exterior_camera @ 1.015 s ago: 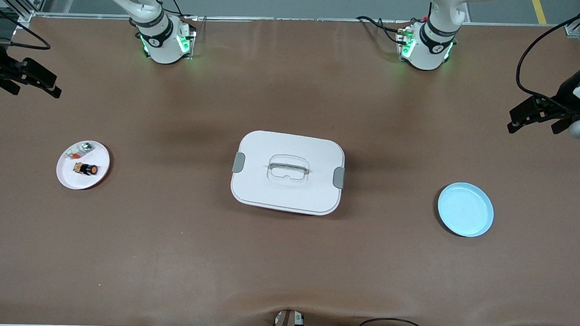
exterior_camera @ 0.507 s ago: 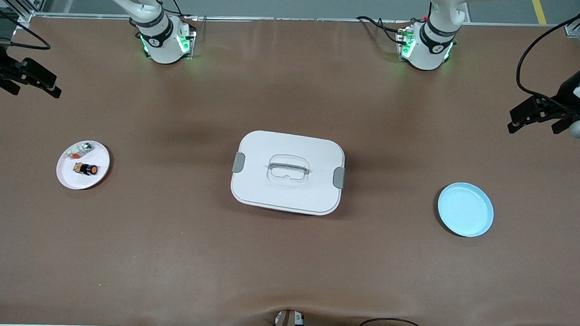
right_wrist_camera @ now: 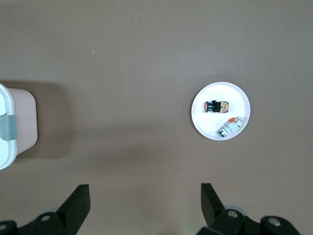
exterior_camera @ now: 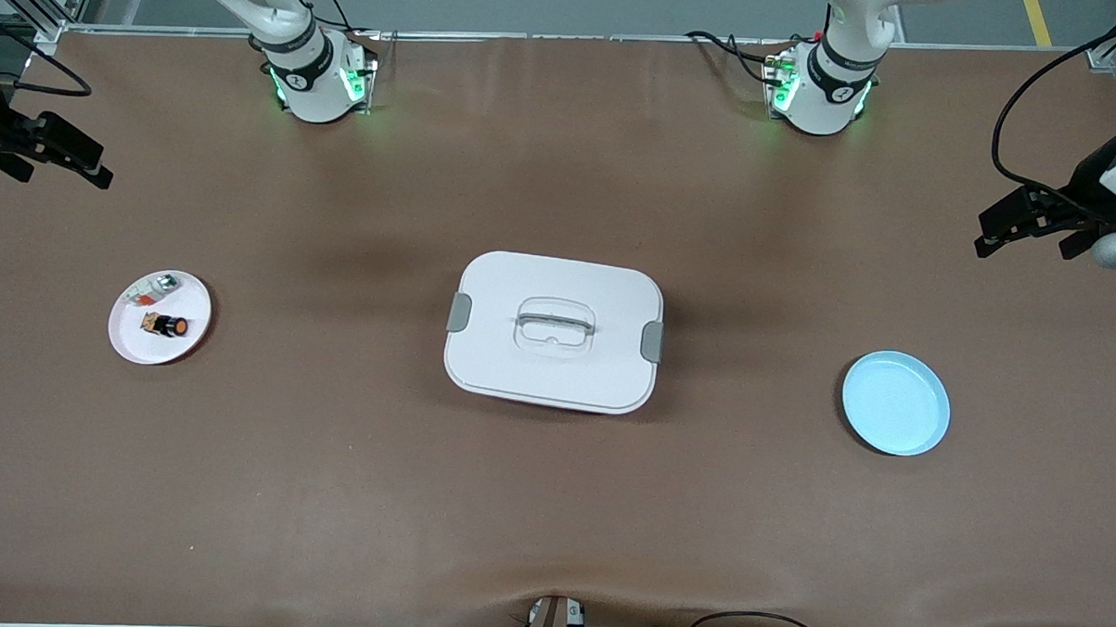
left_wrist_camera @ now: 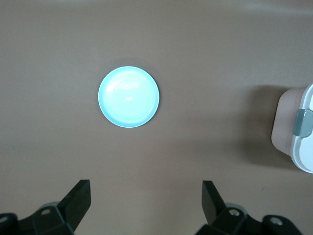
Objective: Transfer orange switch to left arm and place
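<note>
Two hands hang released: the right hand (exterior_camera: 58, 152) above the tabletop's (exterior_camera: 329, 491) edge near the switch's (exterior_camera: 166, 324) plate (exterior_camera: 130, 340), the left hand (exterior_camera: 1025, 223) near the blue plate (exterior_camera: 895, 403).

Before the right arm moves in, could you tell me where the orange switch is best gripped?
I'd grip the orange switch from above, across its black body, not the round cap: it lies on its side on the pink plate, the silver-white part lying apart. The right gripper, open, is nearest.
</note>
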{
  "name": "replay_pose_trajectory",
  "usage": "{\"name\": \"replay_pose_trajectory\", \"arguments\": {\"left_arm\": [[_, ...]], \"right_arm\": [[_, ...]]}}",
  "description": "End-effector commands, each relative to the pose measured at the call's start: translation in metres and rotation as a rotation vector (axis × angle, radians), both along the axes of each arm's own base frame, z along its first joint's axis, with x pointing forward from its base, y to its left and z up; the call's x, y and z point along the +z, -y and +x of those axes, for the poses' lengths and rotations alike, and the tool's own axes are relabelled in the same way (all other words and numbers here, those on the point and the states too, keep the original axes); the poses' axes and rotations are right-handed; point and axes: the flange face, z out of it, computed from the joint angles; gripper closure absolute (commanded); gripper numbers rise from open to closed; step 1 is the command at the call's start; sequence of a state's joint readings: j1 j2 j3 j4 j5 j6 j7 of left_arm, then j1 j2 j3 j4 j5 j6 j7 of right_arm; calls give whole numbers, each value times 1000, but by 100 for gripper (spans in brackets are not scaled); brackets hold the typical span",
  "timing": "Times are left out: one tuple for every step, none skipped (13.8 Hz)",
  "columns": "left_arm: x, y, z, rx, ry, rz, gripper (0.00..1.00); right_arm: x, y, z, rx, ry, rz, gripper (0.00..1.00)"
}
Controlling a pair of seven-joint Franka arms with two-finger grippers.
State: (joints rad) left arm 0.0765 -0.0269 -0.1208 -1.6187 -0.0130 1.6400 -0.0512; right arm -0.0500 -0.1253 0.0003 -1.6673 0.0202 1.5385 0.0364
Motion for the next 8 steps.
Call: {"name": "replay_pose_trajectory", "arguments": {"left_arm": [[4,5,2,-32,-8,-13,0],[4,5,2,-30,-8,-13,0],[5,2,2,-27,-7,-13,0],[5,2,2,-27,-7,-13,0],[6,3,2,-29,-5,-13,0],[5,3,2,-27,-7,-13,0],[4,3,2,-29,-8,-13,0],[4,3,2,-27,-8,-13,0]], "right_arm": [[10,3,-2,0,13,-16,0],[14,3,-2,1,24,-21,0],[20,4,0,-2,36,-20,0],[25,5,2,-12,49,-7,0],[23,8,7,-16,45,-4,0],[20,9,12,-23,39,-5,0],[19,9,13,-26,37,-3,0],[17,10,14,-29,35,-3,0]]}}
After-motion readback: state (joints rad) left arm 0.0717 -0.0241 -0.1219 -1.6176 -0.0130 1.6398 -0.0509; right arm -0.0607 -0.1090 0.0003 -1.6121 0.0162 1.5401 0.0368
